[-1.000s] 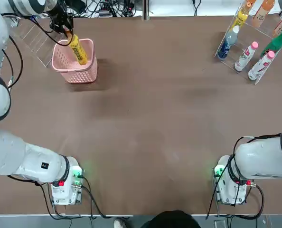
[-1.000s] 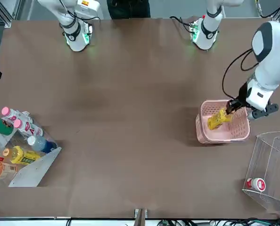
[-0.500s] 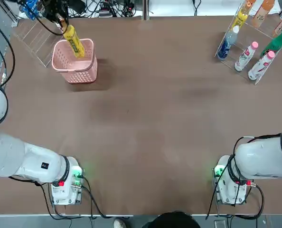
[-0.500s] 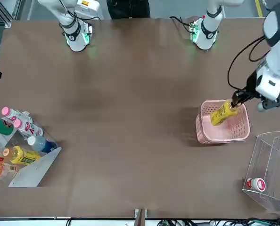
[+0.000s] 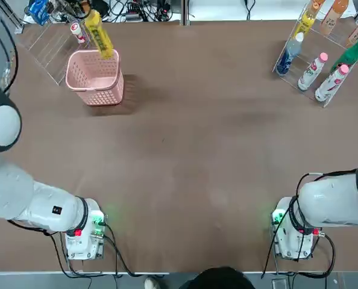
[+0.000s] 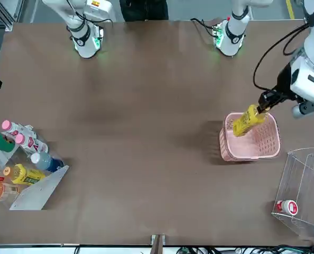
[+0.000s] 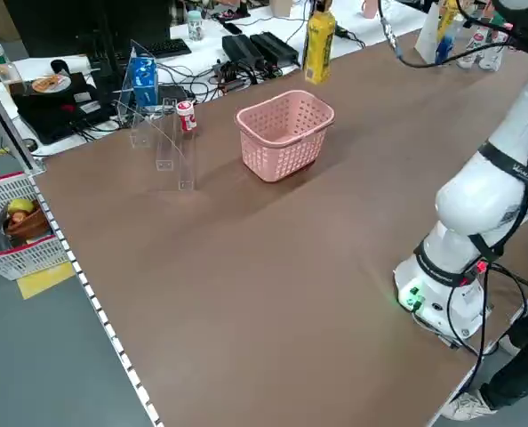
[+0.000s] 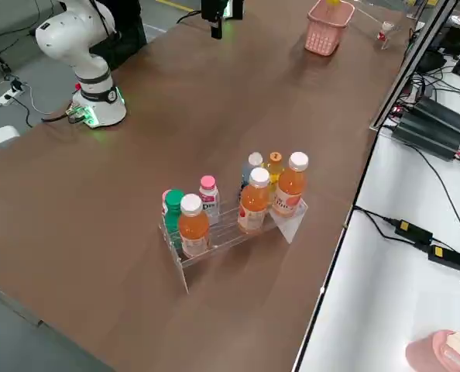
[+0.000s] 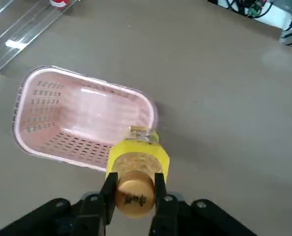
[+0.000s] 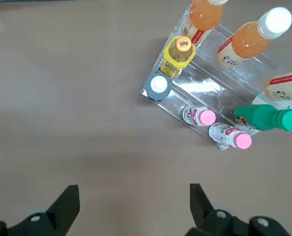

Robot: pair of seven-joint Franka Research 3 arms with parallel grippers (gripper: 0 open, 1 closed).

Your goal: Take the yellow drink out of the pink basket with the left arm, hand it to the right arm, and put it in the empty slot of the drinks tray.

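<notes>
Yellow drink (image 6: 247, 121) now lifted clear above pink basket (image 6: 262, 143), tilted, gold-capped.

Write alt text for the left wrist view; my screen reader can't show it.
The left hand is shut on the cap end of the yellow drink bottle, held above the near rim of the empty pink basket on the brown table. A clear acrylic rack with a small red-labelled bottle sits beyond the basket.
</notes>
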